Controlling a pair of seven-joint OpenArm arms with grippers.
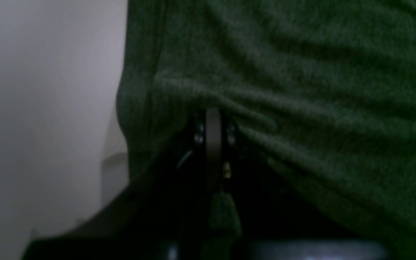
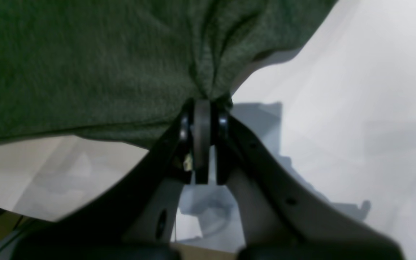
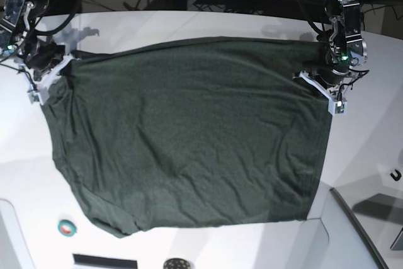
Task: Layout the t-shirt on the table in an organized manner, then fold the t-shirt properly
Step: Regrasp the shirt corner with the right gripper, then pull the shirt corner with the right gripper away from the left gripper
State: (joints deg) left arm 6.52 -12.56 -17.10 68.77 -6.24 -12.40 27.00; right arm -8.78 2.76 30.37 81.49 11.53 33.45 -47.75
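Note:
The dark green t-shirt [image 3: 189,137] lies spread and wrinkled across the white table [image 3: 189,23], bottom hem toward the front edge. My left gripper [image 3: 317,79] sits at the shirt's far right corner. The left wrist view has it [image 1: 213,115] shut, with bunched t-shirt [image 1: 302,90] fabric pinched at the tips beside bare table [image 1: 31,108]. My right gripper [image 3: 58,69] is at the far left corner. Its wrist view shows this gripper [image 2: 202,104] shut on a gathered fold of t-shirt [image 2: 85,65], table [image 2: 356,108] beyond.
A small teal round object [image 3: 66,227] lies near the front left. A dark seam line [image 3: 356,225] runs across the front right of the table. A small black hook-shaped item [image 3: 395,174] rests at the right edge. Cables and equipment crowd the back.

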